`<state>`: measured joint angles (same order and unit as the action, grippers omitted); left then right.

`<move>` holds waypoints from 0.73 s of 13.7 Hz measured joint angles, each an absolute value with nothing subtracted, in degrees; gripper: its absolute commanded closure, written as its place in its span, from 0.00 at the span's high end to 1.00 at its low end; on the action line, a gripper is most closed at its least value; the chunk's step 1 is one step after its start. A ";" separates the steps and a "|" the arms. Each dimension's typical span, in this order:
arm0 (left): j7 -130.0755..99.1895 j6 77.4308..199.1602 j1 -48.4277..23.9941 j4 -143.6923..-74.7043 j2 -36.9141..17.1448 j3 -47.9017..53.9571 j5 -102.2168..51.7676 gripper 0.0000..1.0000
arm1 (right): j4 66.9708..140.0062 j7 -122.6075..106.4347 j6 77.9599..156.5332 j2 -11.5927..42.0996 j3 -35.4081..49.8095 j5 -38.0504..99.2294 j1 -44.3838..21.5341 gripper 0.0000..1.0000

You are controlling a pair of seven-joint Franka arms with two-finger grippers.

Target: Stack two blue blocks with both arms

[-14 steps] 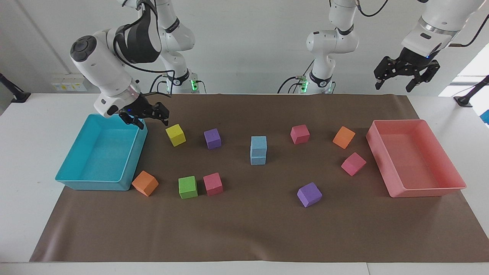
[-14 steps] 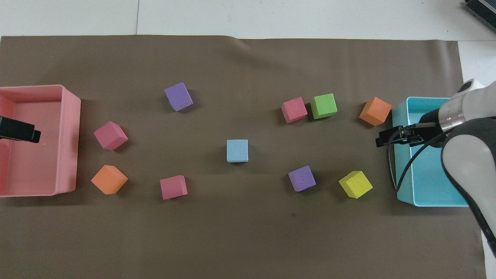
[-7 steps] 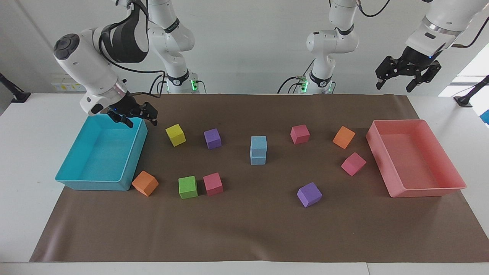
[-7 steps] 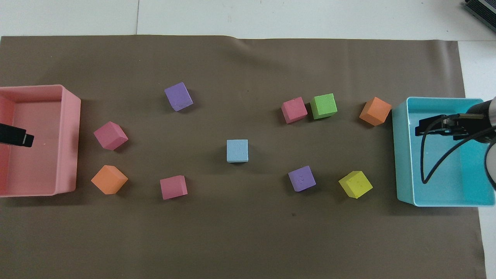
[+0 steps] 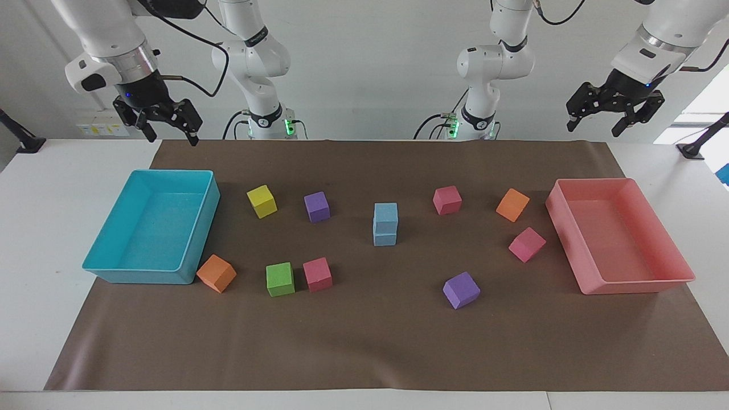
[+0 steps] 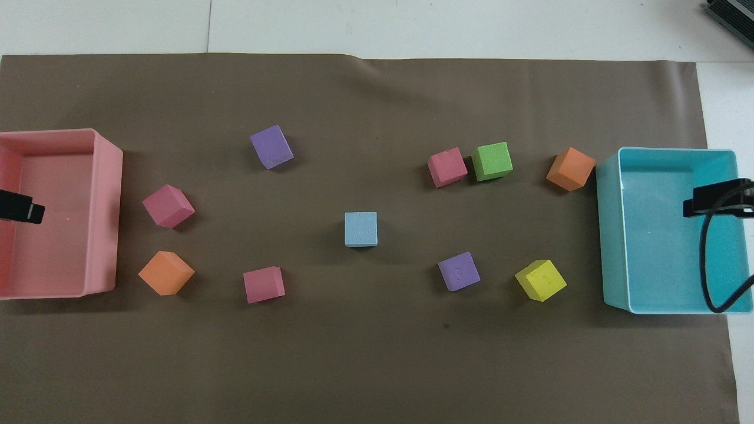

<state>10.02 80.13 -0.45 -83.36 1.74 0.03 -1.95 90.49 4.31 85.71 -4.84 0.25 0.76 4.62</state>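
Pulling back is the main change. Facing view first: right gripper (image 5: 165, 125) was low at the turquoise tray's (image 5: 200, 228) corner nearest the robots a sec ago, beside the yellow cube (image 5: 262, 201); now it's lifted well clear, hanging above the mat's edge at the right arm's end, jaws spread wide w/ nothing between them. Left gripper (image 5: 615, 111) hangs high near the pink tray's (image 5: 638, 282) end, also wide open & empty, barely shifted from a sec back. The blue blocks (image 5: 385, 224) sit mid-mat as one upright column, upper cube square on the lower, touching no gripper, between the purple cube (image 5: 316, 206) and a pink cube (image 5: 447, 200). Column hasn't budged across the frames.

Overhead view: only the top face of the blue blocks (image 6: 360, 228) shows, so the stack reads as a single square, lined up w/ no overhang. Right gripper (image 6: 716, 198) is now just a black tip over the turquoise tray (image 6: 612, 235) at the frame edge; a sec ago the whole wrist & forearm filled that corner. Left gripper (image 6: 20, 207) is a tip over the pink tray (image 6: 109, 206), slid slightly outward.

Meaning, as I judge it: stack is built & standing free, both arms backing off to rest, so task looks done, nothing left but to stay clear.
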 measured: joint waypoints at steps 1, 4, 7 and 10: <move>10.05 80.14 -0.45 -83.36 1.74 0.03 -1.95 1.00 | 89.35 4.31 84.35 -4.88 0.17 0.76 4.64 1.00; 10.06 80.14 -0.45 -83.36 1.75 0.03 -1.95 1.00 | 88.89 4.31 82.99 -5.33 0.11 0.76 4.66 1.00; 10.08 80.13 -0.45 -83.39 1.76 0.06 -1.95 1.00 | 89.64 4.31 83.80 -5.38 0.15 0.76 4.64 1.00; 10.08 80.13 -0.45 -83.46 1.76 0.43 -1.95 1.00 | 90.85 4.31 85.64 -5.33 0.17 0.76 4.64 1.00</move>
<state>10.08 80.13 -0.45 -83.46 1.76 0.43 -1.95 90.85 4.31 85.64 -5.33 0.17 0.76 4.64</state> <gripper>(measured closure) 0.000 0.000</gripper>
